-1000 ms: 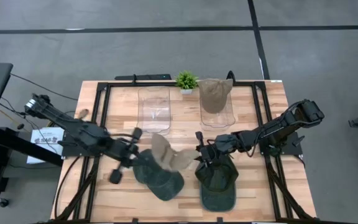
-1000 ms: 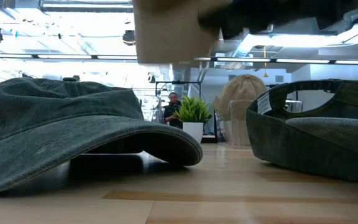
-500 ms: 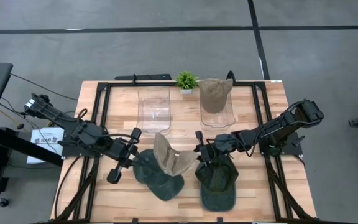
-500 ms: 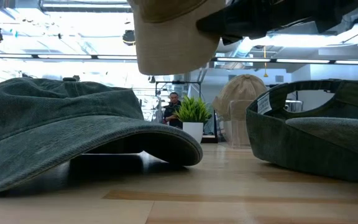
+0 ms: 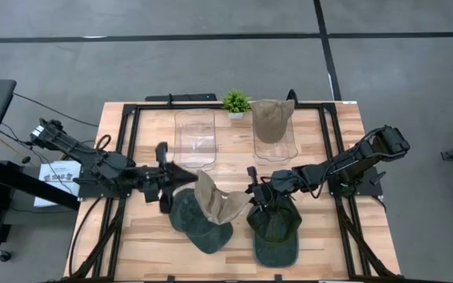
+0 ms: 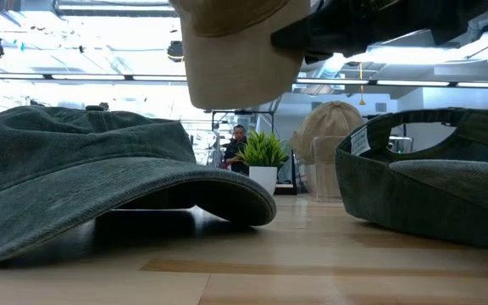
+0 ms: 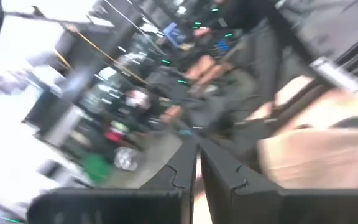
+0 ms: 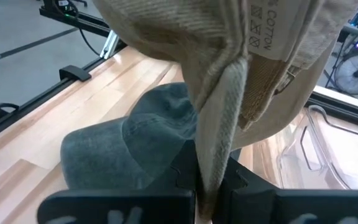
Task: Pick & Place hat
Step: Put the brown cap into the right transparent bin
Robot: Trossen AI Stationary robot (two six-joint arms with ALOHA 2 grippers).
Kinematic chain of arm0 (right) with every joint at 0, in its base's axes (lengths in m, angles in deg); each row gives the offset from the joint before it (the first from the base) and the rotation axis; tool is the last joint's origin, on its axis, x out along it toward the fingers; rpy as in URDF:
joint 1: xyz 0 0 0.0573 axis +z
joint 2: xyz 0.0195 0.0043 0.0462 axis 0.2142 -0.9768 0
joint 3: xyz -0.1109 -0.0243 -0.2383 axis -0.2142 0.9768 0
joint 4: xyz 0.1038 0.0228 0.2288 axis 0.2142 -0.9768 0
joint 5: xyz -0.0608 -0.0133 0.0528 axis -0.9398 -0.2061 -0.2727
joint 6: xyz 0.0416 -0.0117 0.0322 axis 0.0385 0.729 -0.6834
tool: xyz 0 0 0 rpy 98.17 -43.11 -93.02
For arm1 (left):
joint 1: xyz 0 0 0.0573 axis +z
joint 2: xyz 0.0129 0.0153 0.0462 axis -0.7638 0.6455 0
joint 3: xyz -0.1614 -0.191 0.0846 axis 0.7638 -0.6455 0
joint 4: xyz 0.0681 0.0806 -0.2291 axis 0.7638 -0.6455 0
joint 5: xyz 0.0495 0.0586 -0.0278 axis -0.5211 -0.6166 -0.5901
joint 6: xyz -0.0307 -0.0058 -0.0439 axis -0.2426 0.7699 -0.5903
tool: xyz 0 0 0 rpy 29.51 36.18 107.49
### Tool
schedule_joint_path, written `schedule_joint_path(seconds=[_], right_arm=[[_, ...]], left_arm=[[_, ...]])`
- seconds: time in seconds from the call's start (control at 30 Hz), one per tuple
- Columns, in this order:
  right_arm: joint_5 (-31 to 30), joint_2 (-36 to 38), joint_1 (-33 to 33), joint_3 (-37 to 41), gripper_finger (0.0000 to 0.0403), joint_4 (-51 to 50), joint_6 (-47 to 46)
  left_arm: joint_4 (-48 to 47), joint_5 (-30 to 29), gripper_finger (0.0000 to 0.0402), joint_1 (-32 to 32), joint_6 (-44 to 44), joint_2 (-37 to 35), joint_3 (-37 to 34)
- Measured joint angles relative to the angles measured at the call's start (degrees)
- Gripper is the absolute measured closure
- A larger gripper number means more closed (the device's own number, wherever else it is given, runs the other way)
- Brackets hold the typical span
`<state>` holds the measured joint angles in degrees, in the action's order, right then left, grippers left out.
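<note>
We saw the tan cotton twill hat [image 5: 217, 203] hanging in the air near the front middle of the light wooden table [image 5: 321, 251], between the two arms. It was crumpled and folded, with its pale inner band and a sewn label reading COTTON turned outward in the right wrist view. The right gripper [image 8: 211, 179] was clamped on a fold of its fabric, the cloth pinched between the two dark fingers. From table height, the hat's brim [image 6: 240, 51] hung well above the wood. The left gripper [image 5: 185, 174] sat just beside the hat's left edge, and its fingers were pressed together in the left wrist view, with the tan cloth off to one side of them. We could not tell whether its tip touched the hat.

Below the raised hat lay a dark green washed-cotton cap [image 5: 199, 226], crown up and brim resting on the table. Just to its right lay a second dark green cap [image 5: 275, 229], turned upside down, with a white tag showing inside in the low view.

Farther back stood two clear plastic trays side by side. The left clear tray [image 5: 195, 161] showed only the wood through it. The right clear tray [image 5: 276, 156] carried another tan hat [image 5: 272, 118], resting crown up. A small green potted plant [image 5: 236, 101] stood at the table's back edge between the trays.
</note>
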<state>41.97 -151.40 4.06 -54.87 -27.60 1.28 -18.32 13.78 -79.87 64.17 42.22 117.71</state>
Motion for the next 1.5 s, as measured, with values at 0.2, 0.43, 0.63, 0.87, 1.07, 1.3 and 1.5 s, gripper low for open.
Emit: schedule_joint_path(seconds=[0.2,0.43,0.63,0.87,1.07,1.3,1.5], right_arm=[[0.0,0.0,-0.07,-0.02,0.0401,-0.57,0.39],[-0.02,0.0,-0.07,-0.02,0.0401,-0.76,0.42],[-0.02,0.0,-0.07,-0.04,0.0401,-0.85,0.42],[-0.02,0.0,-0.07,-0.04,0.0401,-1.24,0.42],[-0.04,0.0,0.03,-0.04,0.0401,-1.35,0.42],[-0.19,0.0,0.42,-0.04,0.0401,-1.35,0.44],[-0.18,0.0,0.8,-0.04,0.0401,-1.35,0.46]], left_arm=[[11.6,3.56,0.038,6.78,11.82,1.82,0.0],[23.5,12.11,0.038,14.5,19.44,9.97,0.0],[28.38,13.86,0.038,16.2,21.31,17.51,0.0],[28.45,13.9,0.038,14.01,18.97,21.07,0.0],[24.42,8.98,0.038,11.14,11.25,21.35,0.0],[23.48,1.87,0.038,10.09,10.28,21.35,-3.58],[23.65,-3.16,0.038,10.11,10.31,21.25,-5.95]])
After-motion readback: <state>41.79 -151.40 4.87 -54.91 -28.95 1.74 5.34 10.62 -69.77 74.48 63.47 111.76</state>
